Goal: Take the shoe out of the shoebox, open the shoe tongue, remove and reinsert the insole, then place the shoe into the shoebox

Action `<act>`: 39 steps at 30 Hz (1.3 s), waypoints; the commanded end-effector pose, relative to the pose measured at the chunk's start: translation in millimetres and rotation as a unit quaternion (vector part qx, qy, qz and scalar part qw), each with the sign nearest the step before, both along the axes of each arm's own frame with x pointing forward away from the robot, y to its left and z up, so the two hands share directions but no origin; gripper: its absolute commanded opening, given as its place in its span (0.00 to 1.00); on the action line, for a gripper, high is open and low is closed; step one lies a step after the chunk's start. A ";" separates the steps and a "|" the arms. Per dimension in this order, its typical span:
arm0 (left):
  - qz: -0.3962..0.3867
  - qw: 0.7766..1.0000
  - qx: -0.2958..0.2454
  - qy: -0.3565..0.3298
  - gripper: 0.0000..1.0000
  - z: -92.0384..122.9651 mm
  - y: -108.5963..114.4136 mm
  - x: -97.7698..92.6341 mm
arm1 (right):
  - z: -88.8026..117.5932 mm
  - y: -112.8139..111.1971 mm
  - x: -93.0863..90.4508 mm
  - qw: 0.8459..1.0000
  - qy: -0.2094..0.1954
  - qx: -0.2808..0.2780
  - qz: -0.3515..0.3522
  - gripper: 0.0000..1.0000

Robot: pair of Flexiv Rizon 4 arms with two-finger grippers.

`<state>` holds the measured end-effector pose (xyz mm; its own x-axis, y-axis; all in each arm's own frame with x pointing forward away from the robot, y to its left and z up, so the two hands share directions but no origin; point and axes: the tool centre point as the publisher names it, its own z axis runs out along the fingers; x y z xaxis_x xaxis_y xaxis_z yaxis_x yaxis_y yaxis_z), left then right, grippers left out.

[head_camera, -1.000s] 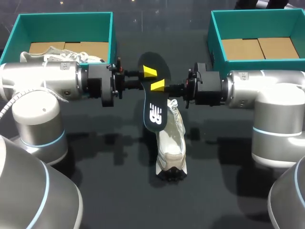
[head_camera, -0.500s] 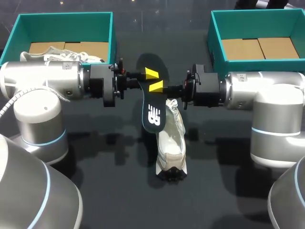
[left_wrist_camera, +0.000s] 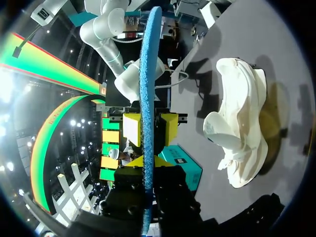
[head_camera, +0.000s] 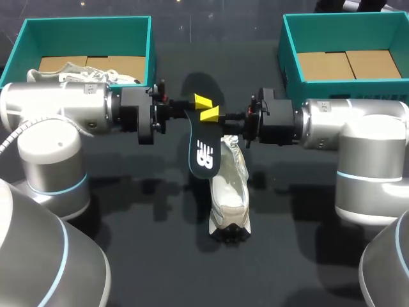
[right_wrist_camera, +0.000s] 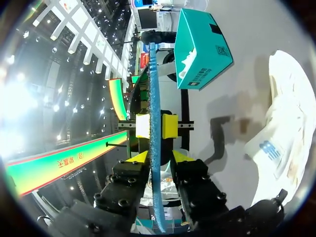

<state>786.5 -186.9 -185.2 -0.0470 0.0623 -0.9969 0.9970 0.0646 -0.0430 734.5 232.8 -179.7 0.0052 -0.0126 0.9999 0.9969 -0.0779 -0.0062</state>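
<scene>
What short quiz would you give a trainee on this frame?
1. True or false: the insole is inside the shoe.
2. Of the left gripper and the right gripper, which is shut on the insole? A, left only; B, right only; C, both.
3. Fill in: the shoe lies on the ____.
Key: 1 false; 2 C; 3 table.

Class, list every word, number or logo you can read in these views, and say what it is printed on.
No plain word or number is readable.
insole: white logo mark, no legible word.
shoe: small blue mark, too blurred to read.
teal shoebox: black print on its side, too small to read.
</scene>
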 end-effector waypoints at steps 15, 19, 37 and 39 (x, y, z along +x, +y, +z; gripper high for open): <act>0.012 1.000 0.009 0.006 0.00 13.5 44.5 -26.7 | -3.6 -48.0 1.4 0.996 -0.082 -0.024 -0.004 1.00; 0.010 1.000 0.012 0.019 0.00 11.5 51.3 -35.0 | -6.9 -50.3 1.8 0.992 -0.121 -0.010 0.031 1.00; 0.012 0.997 0.039 0.065 0.00 2.5 60.0 -48.9 | -7.5 -74.0 -8.0 0.965 -0.253 -0.020 0.069 1.00; 0.011 0.996 0.039 0.074 0.00 3.9 58.0 -51.3 | -7.8 -77.7 -8.4 0.957 -0.277 -0.011 0.082 1.00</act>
